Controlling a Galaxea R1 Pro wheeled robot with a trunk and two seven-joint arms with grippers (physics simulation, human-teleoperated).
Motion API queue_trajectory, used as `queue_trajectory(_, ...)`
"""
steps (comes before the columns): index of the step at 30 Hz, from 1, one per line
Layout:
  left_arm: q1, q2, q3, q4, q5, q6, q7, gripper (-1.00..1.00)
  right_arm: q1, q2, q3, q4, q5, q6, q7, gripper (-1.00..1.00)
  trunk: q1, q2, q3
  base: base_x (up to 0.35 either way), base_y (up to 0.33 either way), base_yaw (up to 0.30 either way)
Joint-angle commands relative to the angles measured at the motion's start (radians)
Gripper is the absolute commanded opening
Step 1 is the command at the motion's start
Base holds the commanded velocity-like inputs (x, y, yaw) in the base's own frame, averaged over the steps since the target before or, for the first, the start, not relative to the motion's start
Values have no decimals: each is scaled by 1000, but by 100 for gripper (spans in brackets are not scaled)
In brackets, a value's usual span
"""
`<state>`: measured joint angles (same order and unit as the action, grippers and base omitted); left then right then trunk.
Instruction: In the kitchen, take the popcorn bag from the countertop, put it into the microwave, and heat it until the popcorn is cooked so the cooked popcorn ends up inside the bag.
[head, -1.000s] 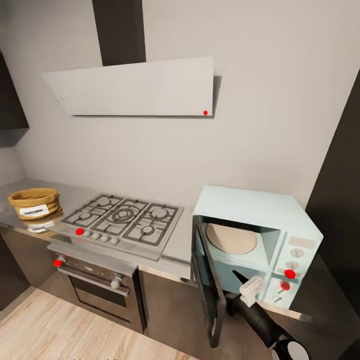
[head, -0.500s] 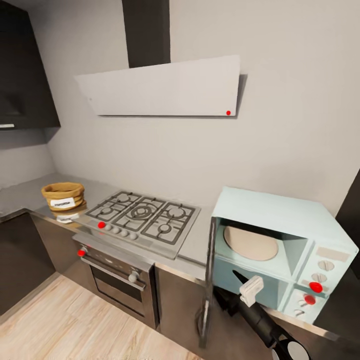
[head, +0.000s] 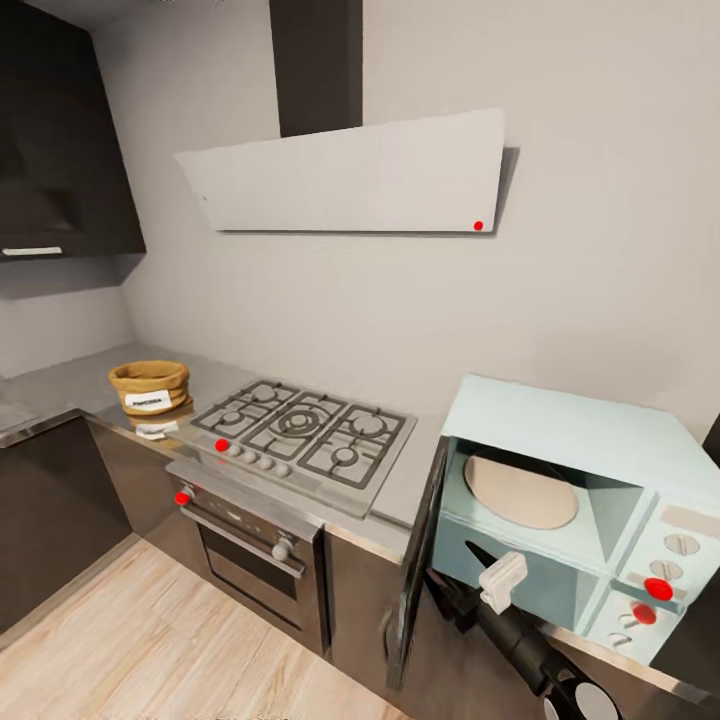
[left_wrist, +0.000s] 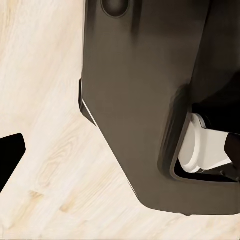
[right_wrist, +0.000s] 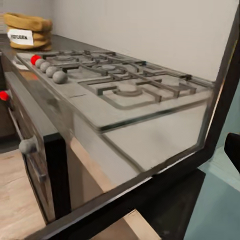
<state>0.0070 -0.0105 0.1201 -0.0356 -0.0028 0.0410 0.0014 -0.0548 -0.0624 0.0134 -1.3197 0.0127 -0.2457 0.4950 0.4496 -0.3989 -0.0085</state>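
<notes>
Two hazards stand out, I judge. At the left of the head view the popcorn bag (head: 150, 387) sits on the countertop (head: 60, 385), close to its front edge, so a clumsy reach could push it off. At lower right the microwave (head: 575, 500) door (head: 415, 570) hangs wide open into the path, and the right gripper (head: 480, 560) beside it could knock it. The bag lies well apart from that gripper, beyond the hob (head: 305, 435). Whether either gripper's jaws are parted, I cannot tell.
</notes>
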Motion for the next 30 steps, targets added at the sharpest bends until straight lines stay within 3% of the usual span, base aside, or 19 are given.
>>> queue_trajectory(1,1,0,7,-3,0,4,0,100,0,0,1,0,3,-4,2,100,0,-1,-1,0,0,173)
queue_trajectory(7,1,-1,7,-3,0,5,0,100,0,0,1,2,3,-4,-3,100,0,-1,-1,0,0,40)
queue_trajectory(11,1,-2,7,-3,0,5,0,100,0,0,2,2,3,-4,-51,100,0,-1,-1,0,0,2)
queue_trajectory(13,1,-2,7,-3,0,5,0,100,0,0,0,2,3,-4,-111,100,0,-1,-1,0,0,0)
queue_trajectory(16,1,-2,7,-3,0,5,0,100,0,0,-2,2,2,-5,-286,100,0,-1,-1,0,0,0)
queue_trajectory(20,1,-2,7,-3,0,5,0,100,0,0,-4,2,1,-6,-366,100,0,-1,-1,0,0,0)
queue_trajectory(22,1,-2,7,-3,0,5,0,100,0,0,-65,6,1,-9,-378,100,0,-1,-1,0,0,0)
queue_trajectory(23,1,-1,8,-3,0,4,0,100,0,0,-120,7,1,-11,-380,100,0,-1,-1,-57,0,0)
queue_trajectory(25,1,-1,8,-3,0,4,0,100,0,0,-170,16,0,-13,-381,100,0,-1,-1,-173,0,0)
queue_trajectory(30,1,-1,9,-3,0,4,0,100,0,0,-196,37,-1,-15,-381,100,0,-1,-1,-312,0,0)
